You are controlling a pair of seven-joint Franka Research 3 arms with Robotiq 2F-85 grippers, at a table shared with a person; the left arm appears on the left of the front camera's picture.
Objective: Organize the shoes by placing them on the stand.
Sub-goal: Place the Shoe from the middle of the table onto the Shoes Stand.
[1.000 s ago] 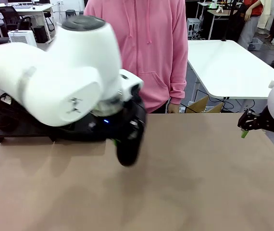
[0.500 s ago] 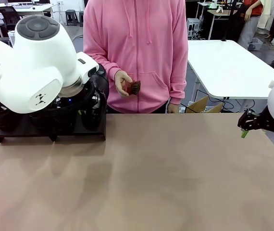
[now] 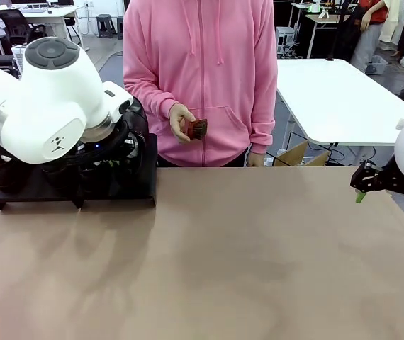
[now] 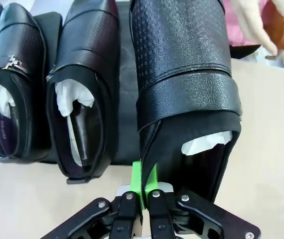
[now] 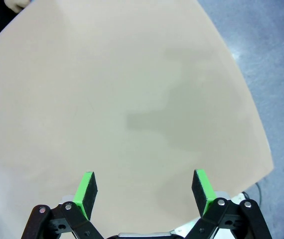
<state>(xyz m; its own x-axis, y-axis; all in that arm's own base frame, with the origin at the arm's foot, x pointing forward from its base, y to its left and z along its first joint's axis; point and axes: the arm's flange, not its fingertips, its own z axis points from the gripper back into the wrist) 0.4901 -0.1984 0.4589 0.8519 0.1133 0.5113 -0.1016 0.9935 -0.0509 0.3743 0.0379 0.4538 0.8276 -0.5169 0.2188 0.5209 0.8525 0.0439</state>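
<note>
My left gripper (image 4: 143, 177) is shut on the heel rim of a textured black shoe (image 4: 182, 74) with white paper inside. That shoe lies lengthwise over the right end of the black stand (image 4: 125, 99), its heel jutting past the stand's near edge. Three more black shoes (image 4: 82, 99) (image 4: 12, 89) sit side by side on the stand to its left. In the front view the left arm (image 3: 46, 106) covers the stand (image 3: 39, 193) at the table's far left. My right gripper (image 5: 144, 186) hangs open over bare table at the right edge (image 3: 386, 190).
A person in a pink hoodie (image 3: 202, 71) stands at the far side, holding a small brown brush (image 3: 197, 129) in one hand; the same hand shows in the left wrist view (image 4: 254, 25). The tan table (image 3: 244, 255) stretches from the stand to the right gripper.
The left arm has swung from the table's middle back to the far left, carrying the shoe over the stand. The person's hand with the brush has come into view. The right arm has not moved.
</note>
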